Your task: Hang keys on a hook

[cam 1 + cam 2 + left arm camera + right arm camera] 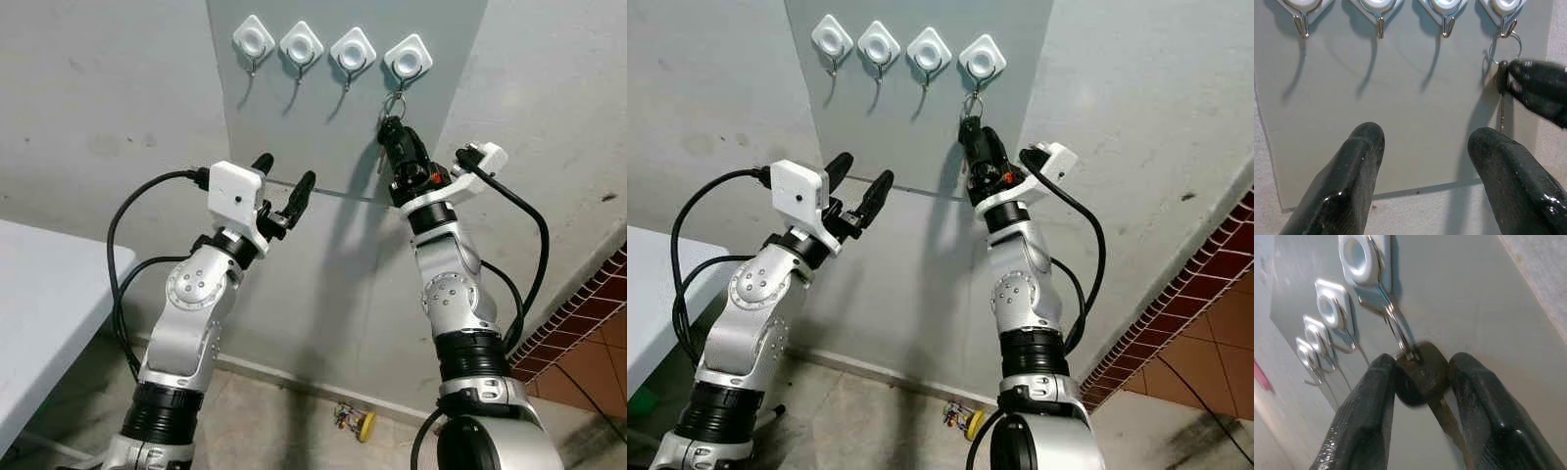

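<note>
Four white hooks sit in a row on a grey wall panel (pixel 323 137). A silver key ring (pixel 395 103) hangs from the wire of the rightmost hook (pixel 409 57). A key with a black head (pixel 1420 374) hangs from that ring. My right gripper (pixel 392 129) reaches up just below this hook and is shut on the key's black head, one finger on each side. My left gripper (pixel 286 169) is raised lower and to the left, below the middle hooks. It stands open and holds nothing. In the left wrist view the ring (pixel 1505 46) and the right fingers (pixel 1540 88) appear in front of the panel.
A white table (pixel 39 313) stands at the left. A small yellow-wheeled object (pixel 358 421) lies on the floor by the wall's base. Red brick tiling (pixel 588 323) runs along the right. The other three hooks (pixel 301 44) are bare.
</note>
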Motion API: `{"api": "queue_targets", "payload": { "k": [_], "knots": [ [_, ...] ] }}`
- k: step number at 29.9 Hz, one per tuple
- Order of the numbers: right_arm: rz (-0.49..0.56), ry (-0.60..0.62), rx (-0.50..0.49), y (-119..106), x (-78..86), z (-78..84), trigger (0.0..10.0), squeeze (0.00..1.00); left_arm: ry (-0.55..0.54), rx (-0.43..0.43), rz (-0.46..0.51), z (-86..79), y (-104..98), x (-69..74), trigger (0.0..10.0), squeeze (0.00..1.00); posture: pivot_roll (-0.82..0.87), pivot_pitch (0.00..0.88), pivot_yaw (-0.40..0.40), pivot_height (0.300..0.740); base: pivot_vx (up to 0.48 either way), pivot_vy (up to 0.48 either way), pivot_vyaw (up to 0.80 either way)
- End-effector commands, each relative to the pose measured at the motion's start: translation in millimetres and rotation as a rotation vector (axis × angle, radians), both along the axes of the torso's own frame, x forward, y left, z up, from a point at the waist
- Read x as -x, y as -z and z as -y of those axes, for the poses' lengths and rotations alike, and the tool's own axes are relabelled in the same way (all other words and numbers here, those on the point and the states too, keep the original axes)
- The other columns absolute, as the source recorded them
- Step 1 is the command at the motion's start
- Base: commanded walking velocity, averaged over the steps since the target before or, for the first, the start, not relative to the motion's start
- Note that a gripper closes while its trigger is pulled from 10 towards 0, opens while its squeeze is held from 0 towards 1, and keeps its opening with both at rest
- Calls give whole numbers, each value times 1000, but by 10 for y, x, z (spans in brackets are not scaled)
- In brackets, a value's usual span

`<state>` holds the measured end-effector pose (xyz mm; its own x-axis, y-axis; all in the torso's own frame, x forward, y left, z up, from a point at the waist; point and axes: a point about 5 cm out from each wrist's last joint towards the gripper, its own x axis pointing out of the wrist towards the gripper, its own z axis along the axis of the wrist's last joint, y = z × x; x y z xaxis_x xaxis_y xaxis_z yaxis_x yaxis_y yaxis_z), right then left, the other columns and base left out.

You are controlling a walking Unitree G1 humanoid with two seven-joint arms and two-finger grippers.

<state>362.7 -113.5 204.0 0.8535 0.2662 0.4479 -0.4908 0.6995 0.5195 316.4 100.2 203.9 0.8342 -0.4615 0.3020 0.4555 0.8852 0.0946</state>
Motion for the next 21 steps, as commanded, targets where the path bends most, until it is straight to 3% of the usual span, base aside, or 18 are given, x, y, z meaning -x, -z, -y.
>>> {"api": "queue_targets", "payload": {
  "k": [1,4,5,13,15,19,20,21],
  "knots": [
    [-11,13,50,69,31,-6,10000,1000,10,-12,5,31,-10,29,10000,0,-82,25,-13,740,0,0,0],
    [-17,17,61,103,44,1,10000,1000,10,-13,4,33,0,34,10000,0,-81,24,-13,740,0,0,0],
    [-23,18,92,161,64,4,10000,0,7,-19,3,37,19,40,10000,0,-81,22,-15,740,0,0,0],
    [-88,18,181,447,138,24,10000,0,-17,-42,-29,30,180,63,10000,0,-83,14,-16,740,0,0,0],
    [-134,20,221,627,184,46,10000,0,-67,-69,-66,-5,375,69,10000,0,-83,14,-16,740,0,0,0],
    [-135,21,226,639,191,45,10000,0,-71,-71,-68,-7,389,70,10000,0,-83,14,-16,740,0,0,0],
    [-223,38,350,1005,296,93,10000,0,-153,-55,-198,-140,807,94,10000,0,-87,0,-11,740,0,0,0],
    [-296,44,445,1268,389,138,10000,0,-210,-61,-269,-230,1077,148,10000,0,-87,0,-11,740,0,0,0]
  ]
}}
